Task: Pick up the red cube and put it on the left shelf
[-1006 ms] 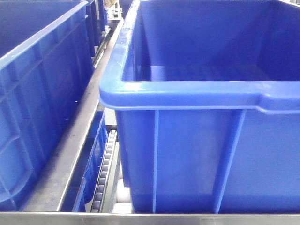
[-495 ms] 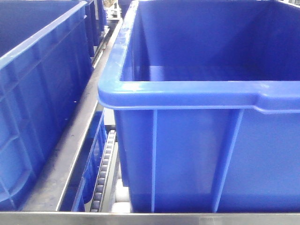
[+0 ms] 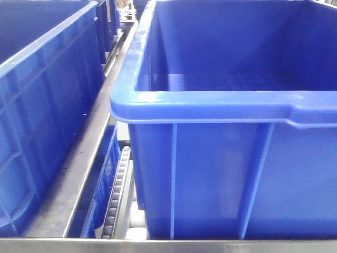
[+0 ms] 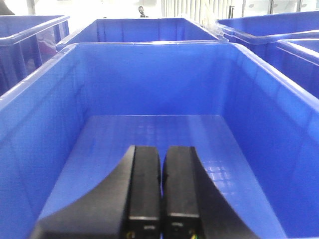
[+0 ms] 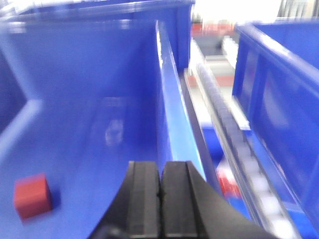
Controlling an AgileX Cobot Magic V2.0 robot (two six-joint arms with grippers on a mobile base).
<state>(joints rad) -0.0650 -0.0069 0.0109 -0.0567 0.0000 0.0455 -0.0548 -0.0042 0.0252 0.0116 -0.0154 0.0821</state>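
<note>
Blue bin floor: one red cube, beside one closed right gripper.

We see a solid red cube lying on the bright blue floor of a plain blue bin. Both the left pincer and the right pincer are matte black. The large crate in the front view is a glossy royal blue with paler ribs, and its neighbour matches. Between them run a grey metal rail and whitish-grey rollers.
</note>
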